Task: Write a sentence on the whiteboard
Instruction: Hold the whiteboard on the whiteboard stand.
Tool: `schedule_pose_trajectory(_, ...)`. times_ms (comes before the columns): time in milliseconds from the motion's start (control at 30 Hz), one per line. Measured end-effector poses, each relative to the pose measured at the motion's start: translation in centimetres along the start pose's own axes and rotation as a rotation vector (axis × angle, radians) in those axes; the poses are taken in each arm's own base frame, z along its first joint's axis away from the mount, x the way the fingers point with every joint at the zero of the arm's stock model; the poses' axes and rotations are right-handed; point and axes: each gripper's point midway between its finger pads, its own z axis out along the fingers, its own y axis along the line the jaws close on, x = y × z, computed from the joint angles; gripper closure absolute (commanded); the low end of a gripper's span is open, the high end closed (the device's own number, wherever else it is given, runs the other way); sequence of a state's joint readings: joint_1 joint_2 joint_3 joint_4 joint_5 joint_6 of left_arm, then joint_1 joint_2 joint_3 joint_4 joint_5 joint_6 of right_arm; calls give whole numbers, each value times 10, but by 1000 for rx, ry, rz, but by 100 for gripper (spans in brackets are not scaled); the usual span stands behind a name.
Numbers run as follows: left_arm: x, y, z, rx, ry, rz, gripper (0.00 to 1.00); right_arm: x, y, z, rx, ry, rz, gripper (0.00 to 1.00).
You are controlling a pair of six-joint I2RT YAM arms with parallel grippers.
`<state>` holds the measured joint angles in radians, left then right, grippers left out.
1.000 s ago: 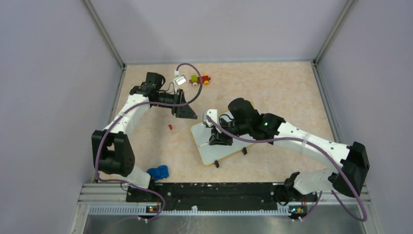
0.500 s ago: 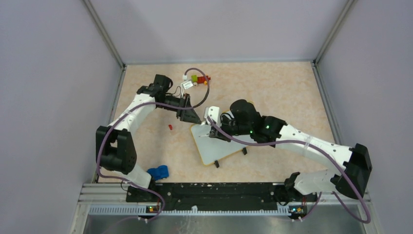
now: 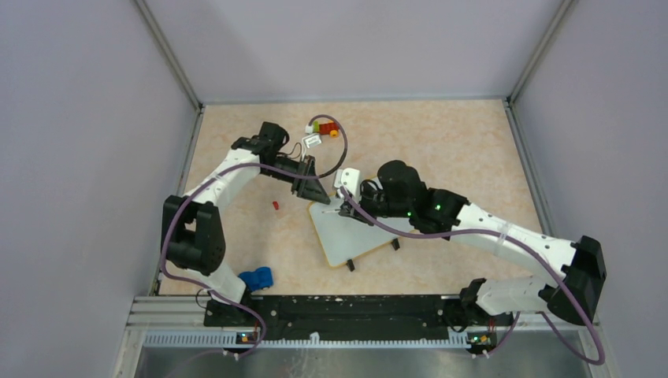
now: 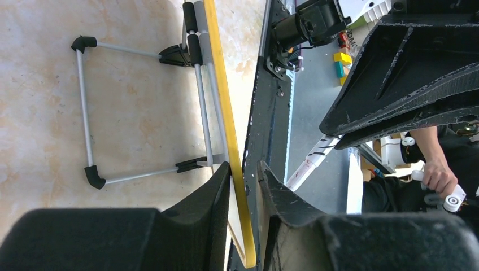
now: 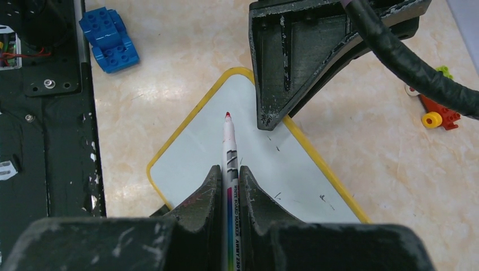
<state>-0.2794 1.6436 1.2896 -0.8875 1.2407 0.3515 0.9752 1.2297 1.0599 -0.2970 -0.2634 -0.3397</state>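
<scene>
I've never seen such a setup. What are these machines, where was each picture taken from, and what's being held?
Two robot arms are bolted to a table. One picture looks down from above; the other two come from cameras on the arms' wrists. The right claw is shut on a red-tipped marker aimed at a small whiteboard with no words yet. The left claw straddles the board's yellow edge; whether it grips is unclear. Also lying there: a blue toy block, a tiny red piece and a colourful toy.

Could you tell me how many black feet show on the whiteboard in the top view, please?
2. Both poke out at the whiteboard's near edge: the left foot by its nearest corner, the right foot further along that edge. More may be hidden beneath.
</scene>
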Motion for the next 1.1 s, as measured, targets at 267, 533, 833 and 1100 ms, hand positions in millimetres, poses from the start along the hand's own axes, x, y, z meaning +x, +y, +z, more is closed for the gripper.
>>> schedule_pose_trajectory(267, 0, 0, 0, 0, 2, -1, 78, 4, 0, 3, 1, 12, 7, 100)
schedule_pose_trajectory(533, 0, 1, 0, -4, 2, 0, 82, 9, 0, 9, -6, 27, 19, 100)
schedule_pose_trajectory(833, 1, 5, 0, -18, 7, 0, 87, 14, 1, 15, -9, 44, 38, 100)
schedule_pose_trajectory(1100, -1, 7, 0, -18, 7, 4, 92, 3, -3, 13, 2, 26, 34, 100)
